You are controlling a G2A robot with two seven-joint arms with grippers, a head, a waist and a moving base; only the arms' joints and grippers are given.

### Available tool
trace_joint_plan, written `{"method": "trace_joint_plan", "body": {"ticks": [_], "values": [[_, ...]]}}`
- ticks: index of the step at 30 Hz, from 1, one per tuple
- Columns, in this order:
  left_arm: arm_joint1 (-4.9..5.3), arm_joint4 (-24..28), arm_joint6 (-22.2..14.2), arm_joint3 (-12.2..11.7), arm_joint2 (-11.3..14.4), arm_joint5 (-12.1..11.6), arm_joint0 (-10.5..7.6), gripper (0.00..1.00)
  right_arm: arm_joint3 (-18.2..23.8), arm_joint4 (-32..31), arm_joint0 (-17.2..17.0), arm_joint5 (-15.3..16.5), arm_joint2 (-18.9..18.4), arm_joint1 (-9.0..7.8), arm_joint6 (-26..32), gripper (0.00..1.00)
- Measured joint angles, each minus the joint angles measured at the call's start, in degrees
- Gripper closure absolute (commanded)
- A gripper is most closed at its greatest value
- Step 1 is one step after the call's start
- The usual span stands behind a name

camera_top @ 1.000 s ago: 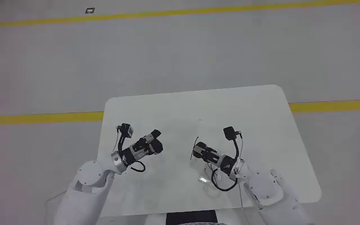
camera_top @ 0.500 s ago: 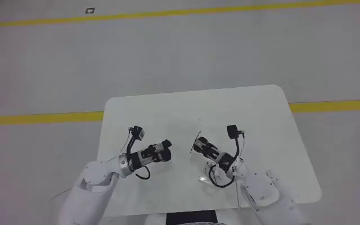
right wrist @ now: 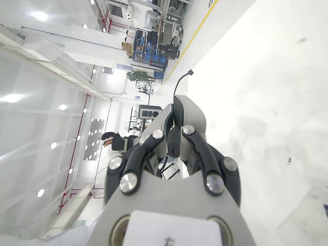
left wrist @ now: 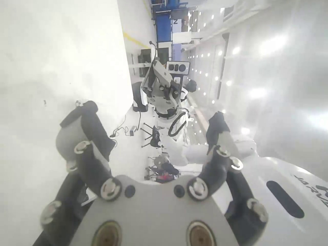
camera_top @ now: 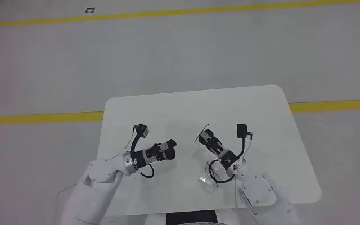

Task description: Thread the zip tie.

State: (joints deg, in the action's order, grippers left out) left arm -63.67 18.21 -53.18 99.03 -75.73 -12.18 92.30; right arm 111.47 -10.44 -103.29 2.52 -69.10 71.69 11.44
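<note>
A white table (camera_top: 253, 112) with rounded corners stands on a pale grey floor (camera_top: 180, 56). Two yellow lines cross that floor: the farther line (camera_top: 169, 12) well beyond the table, the nearer line (camera_top: 50, 118) running out from behind it on both sides. A small dark square marker (camera_top: 89, 10) lies just beside the farther one. The right wrist view looks into a bright white hall with round ceiling lamps (right wrist: 62, 107), red pipes (right wrist: 101, 11) and blue shelving (right wrist: 151, 52) — and a potted plant (right wrist: 138, 75) close by it.
</note>
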Motion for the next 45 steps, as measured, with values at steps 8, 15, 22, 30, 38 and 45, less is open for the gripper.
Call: {"method": "trace_joint_plan", "body": {"ticks": [8, 15, 22, 30, 38, 45], "values": [[-0.16, 0.45, 0.78, 0.10, 2.87, -0.44, -0.81, 0.00, -0.13, -1.53, 0.53, -0.64, 2.18, 0.24, -1.51, 1.00], [-0.38, 0.56, 3.55, -1.09, 5.63, -1.78, -2.68, 0.00, -0.52, -2.08, 1.07, -2.48, 4.62, 0.69, -4.57, 1.00], [-0.38, 0.08, 4.46, -1.17, 5.82, -1.82, -2.79, 0.00, -0.60, -2.15, 1.19, -2.46, 4.78, 0.71, -4.59, 1.00], [-0.27, -1.76, 7.30, -1.60, 7.31, -2.89, -3.36, 0.00, -0.52, -3.40, 1.37, -2.70, 6.13, 0.84, -5.41, 1.00], [-0.16, -1.15, 6.96, -1.88, 8.00, -3.85, -3.74, 0.00, -0.91, -3.17, 1.40, -2.50, 6.35, 0.87, -5.69, 1.00], [-0.20, -1.62, 8.49, -1.60, 8.59, -3.49, -3.80, 0.00, -1.09, -3.22, 1.56, -2.46, 6.45, 0.90, -5.88, 1.00]]}}
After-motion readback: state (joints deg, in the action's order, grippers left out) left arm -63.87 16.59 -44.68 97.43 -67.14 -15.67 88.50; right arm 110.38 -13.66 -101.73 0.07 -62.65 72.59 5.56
